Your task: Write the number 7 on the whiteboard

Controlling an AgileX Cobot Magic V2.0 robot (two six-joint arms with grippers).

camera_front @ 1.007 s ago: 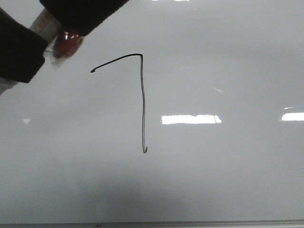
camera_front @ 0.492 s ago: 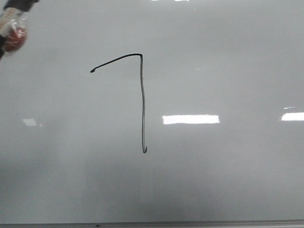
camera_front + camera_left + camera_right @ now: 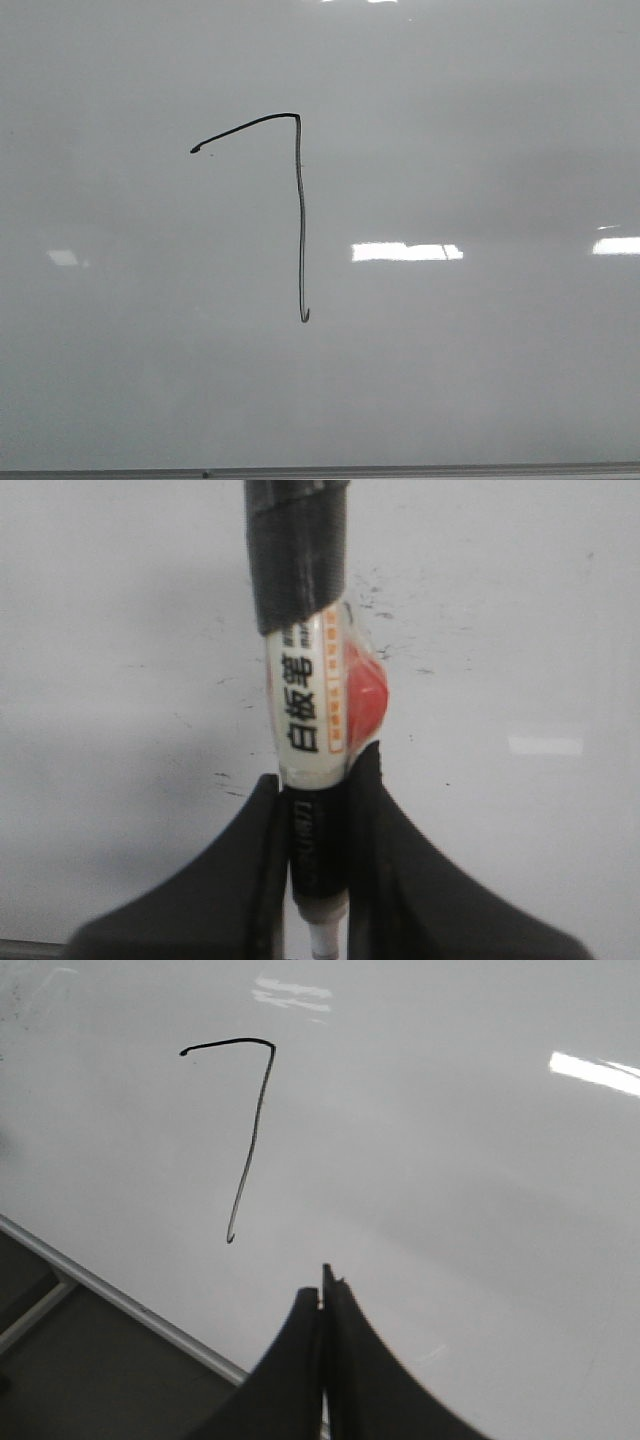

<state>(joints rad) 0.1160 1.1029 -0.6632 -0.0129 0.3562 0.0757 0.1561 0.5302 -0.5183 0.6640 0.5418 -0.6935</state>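
The number 7 (image 3: pixel 299 215) is drawn in thin black line on the whiteboard (image 3: pixel 480 380), a slanted top stroke joined to a long vertical stroke with a tiny hook. It also shows in the right wrist view (image 3: pixel 250 1140). My left gripper (image 3: pixel 320 790) is shut on a whiteboard marker (image 3: pixel 312 705) with a white label, black cap and a red patch, held over the whiteboard (image 3: pixel 120 630). My right gripper (image 3: pixel 322 1295) is shut and empty above the whiteboard (image 3: pixel 450 1180), near its framed edge. Neither gripper shows in the front view.
The board's thin grey frame edge (image 3: pixel 400 469) runs along the near side and shows in the right wrist view (image 3: pixel 120 1295), with dark floor beyond it. Small dark specks (image 3: pixel 225 780) mark the board in the left wrist view. Bright light reflections (image 3: pixel 405 251) lie on the board.
My left gripper with the marker has moved up and left out of the front view. The number 7 is unchanged.
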